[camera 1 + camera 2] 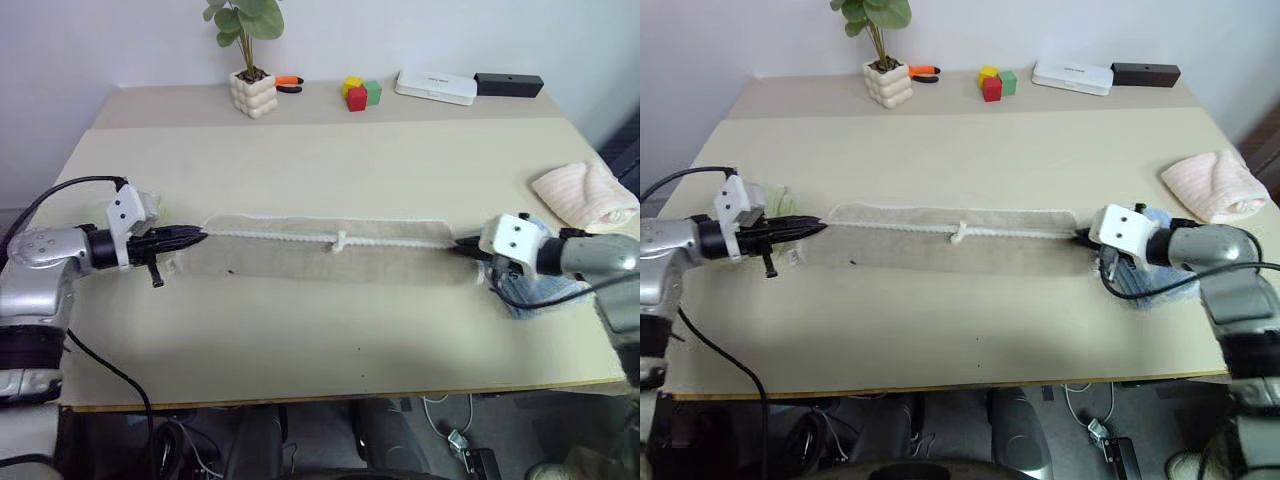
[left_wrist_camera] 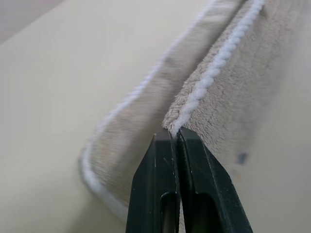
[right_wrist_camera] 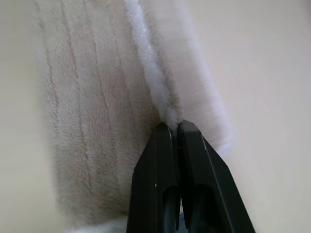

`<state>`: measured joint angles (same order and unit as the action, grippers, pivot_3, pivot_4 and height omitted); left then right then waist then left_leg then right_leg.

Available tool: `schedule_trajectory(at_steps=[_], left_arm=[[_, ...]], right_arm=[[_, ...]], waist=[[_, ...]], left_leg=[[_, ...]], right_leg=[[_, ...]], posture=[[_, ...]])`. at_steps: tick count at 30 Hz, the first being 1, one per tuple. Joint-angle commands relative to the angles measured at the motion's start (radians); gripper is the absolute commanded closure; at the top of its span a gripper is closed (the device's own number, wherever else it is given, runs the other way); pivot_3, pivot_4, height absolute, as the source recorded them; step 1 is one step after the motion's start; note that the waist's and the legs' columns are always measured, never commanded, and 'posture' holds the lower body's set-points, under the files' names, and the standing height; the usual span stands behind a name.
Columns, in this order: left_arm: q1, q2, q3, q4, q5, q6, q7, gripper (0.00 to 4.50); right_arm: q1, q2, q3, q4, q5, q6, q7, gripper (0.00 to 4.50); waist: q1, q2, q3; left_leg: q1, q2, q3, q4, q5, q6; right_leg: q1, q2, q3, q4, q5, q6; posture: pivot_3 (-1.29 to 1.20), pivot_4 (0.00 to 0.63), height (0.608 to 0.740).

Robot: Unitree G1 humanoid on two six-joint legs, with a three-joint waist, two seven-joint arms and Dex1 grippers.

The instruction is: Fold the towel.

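Towel [image 1: 330, 262] is looking like soft matt terry cloth with a white corded edge; counter [image 1: 330, 160] is showing smooth and matt; end effector fingers [image 2: 160, 194] are reading as smooth black plastic.

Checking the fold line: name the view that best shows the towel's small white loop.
Left eye view: the loop sits mid-edge on the towel, stretched between both grippers. The right eye view shows it likewise; the wrist views show corded edging pinched at the corners.

The towel [image 1: 330, 255] stretches across the table [image 1: 330, 160] between left gripper [image 1: 203, 236] and right gripper [image 1: 462, 244] (plant pot [image 1: 252, 93] behind).
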<state>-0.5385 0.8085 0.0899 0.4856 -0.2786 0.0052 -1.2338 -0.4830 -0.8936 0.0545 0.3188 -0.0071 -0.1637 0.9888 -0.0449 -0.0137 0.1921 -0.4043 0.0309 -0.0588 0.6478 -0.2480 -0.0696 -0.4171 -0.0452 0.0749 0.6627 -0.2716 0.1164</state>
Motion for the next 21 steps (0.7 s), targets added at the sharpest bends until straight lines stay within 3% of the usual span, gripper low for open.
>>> schedule_trajectory(at_steps=[1,11,18,21], left_arm=[[-0.067,-0.018,-0.007,0.099,0.045,-0.096,0.018,4.50],[-0.252,-0.110,-0.050,0.408,0.152,-0.302,0.082,4.50],[-0.296,-0.135,-0.083,0.541,0.214,-0.293,0.116,4.50],[-0.317,-0.142,-0.071,0.575,0.215,-0.290,0.137,3.57]], right_arm=[[-0.063,0.023,0.006,0.095,-0.030,-0.067,-0.024,4.45],[-0.153,0.069,0.054,0.233,-0.123,-0.155,-0.106,4.45],[-0.161,0.095,0.049,0.253,-0.136,-0.164,-0.140,4.45],[-0.172,0.102,0.044,0.274,-0.145,-0.161,-0.165,3.60]], waist=[[0.000,0.000,0.000],[-0.001,0.000,0.000],[-0.002,0.000,0.000],[-0.001,0.000,0.000]], left_leg=[[0.000,0.000,0.000,0.000,0.000,0.000],[0.000,0.000,0.000,0.000,0.000,0.000],[0.000,0.000,-0.001,0.000,0.000,0.000],[0.000,-0.001,-0.001,0.000,0.000,0.000]], right_leg=[[0.000,0.000,0.000,0.000,0.000,0.000],[0.000,0.000,0.000,0.000,0.000,0.000],[0.000,0.000,0.000,0.001,0.000,0.000],[0.000,0.000,0.000,0.001,0.000,0.000]], posture=[[0.00,0.150,0.740],[0.00,0.150,0.740],[0.00,0.150,0.740],[0.00,0.150,0.740]])
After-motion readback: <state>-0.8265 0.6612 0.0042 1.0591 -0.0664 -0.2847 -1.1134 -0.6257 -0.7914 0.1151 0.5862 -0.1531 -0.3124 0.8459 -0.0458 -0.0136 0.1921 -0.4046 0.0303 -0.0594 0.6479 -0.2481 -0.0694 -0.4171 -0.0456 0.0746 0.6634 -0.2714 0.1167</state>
